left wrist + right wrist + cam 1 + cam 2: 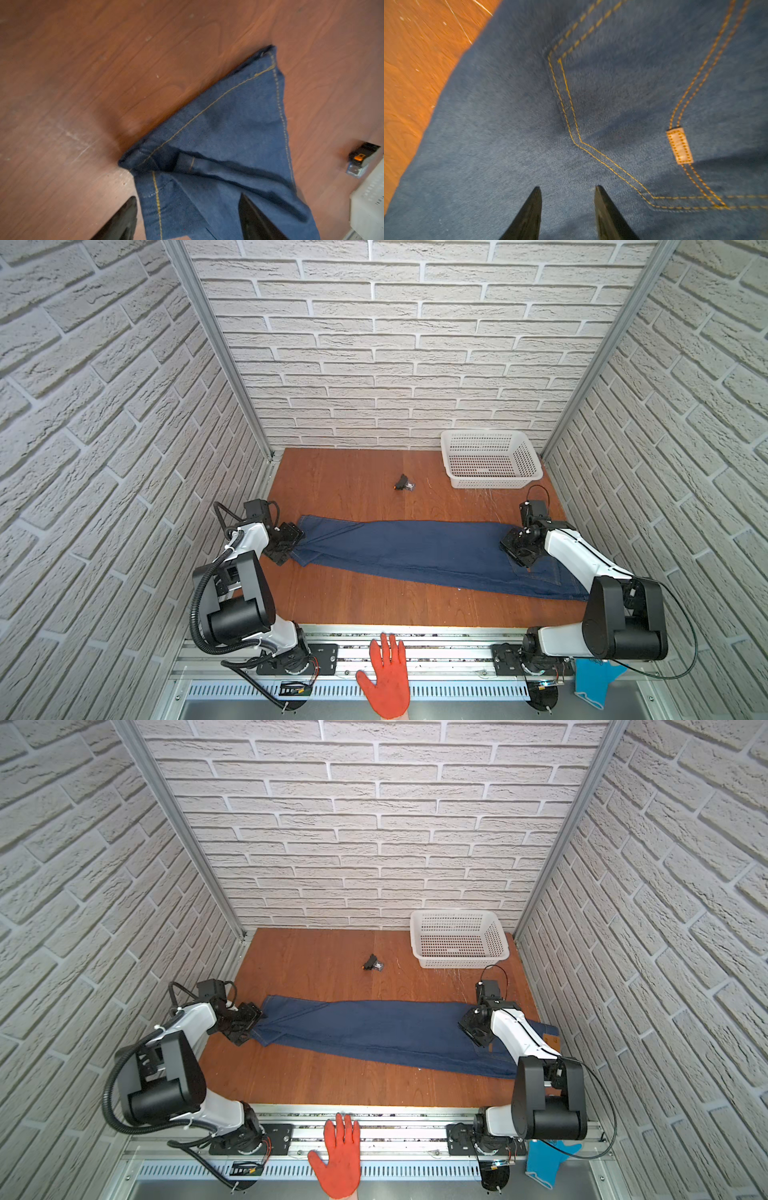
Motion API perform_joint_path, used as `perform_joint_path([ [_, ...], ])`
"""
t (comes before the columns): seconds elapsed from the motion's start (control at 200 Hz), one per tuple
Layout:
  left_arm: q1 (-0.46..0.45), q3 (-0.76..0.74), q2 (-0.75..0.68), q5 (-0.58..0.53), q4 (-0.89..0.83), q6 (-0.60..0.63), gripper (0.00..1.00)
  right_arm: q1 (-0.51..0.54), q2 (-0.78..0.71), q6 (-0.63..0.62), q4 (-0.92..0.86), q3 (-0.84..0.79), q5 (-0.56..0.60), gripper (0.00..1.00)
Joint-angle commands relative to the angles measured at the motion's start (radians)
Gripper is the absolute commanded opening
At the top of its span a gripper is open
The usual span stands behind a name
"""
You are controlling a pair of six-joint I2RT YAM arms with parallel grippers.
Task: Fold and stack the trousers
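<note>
Denim trousers (415,549) are being kept stretched lengthwise across the table (353,489), legs left, waist right. Around the hems (197,112) the left gripper (187,209) is being held spread, not yet pinching. Both layers are best being gathered before closing. Over the back pocket (654,104) the right gripper (568,191) is being held parted, gripping nothing.

Passable along the bare tabletop (353,601) nearer and farther than the trousers (415,549), barred across the middle by their stretched-out denim, in the far right corner by a white basket (486,480), and mid-far by a small black object (402,482).
</note>
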Motion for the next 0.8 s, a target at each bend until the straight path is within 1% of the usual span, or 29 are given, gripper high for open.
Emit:
perform_joint_path([
  [0.0, -0.012, -0.016, 0.034, -0.001, 0.027, -0.007, 0.71, 0.009, 0.008, -0.012, 0.037, -0.010, 0.003, 0.44],
  [0.085, -0.023, -0.028, 0.058, -0.012, 0.040, -0.012, 0.65, 0.009, 0.018, -0.017, 0.035, -0.012, 0.008, 0.43],
  [0.18, -0.032, -0.033, 0.071, -0.021, 0.053, -0.018, 0.53, 0.009, 0.021, -0.020, 0.035, -0.014, 0.012, 0.44],
  [0.24, -0.037, -0.026, 0.069, -0.028, 0.054, -0.021, 0.42, 0.009, 0.020, -0.023, 0.034, -0.013, 0.014, 0.43],
  [0.305, -0.046, -0.012, 0.057, -0.039, 0.045, -0.020, 0.23, 0.009, 0.018, -0.026, 0.028, -0.010, 0.017, 0.43],
  [0.33, -0.051, -0.005, 0.048, -0.044, 0.035, -0.017, 0.18, 0.009, 0.017, -0.027, 0.025, -0.008, 0.017, 0.43],
  [0.405, -0.079, 0.043, 0.010, -0.077, -0.005, 0.014, 0.07, 0.009, 0.006, -0.030, 0.016, -0.004, 0.018, 0.43],
  [0.5, -0.129, 0.125, -0.051, -0.122, -0.074, 0.061, 0.02, 0.009, -0.012, -0.032, 0.005, -0.003, 0.021, 0.43],
  [0.635, -0.226, 0.279, -0.099, -0.180, -0.179, 0.152, 0.04, 0.009, -0.043, -0.033, -0.011, -0.002, 0.020, 0.43],
  [0.715, -0.275, 0.361, -0.095, -0.178, -0.218, 0.210, 0.04, 0.009, -0.061, -0.034, -0.018, -0.002, 0.021, 0.43],
  [0.795, -0.335, 0.409, -0.090, -0.158, -0.204, 0.265, 0.04, 0.009, -0.078, -0.035, -0.027, -0.007, 0.019, 0.43],
])
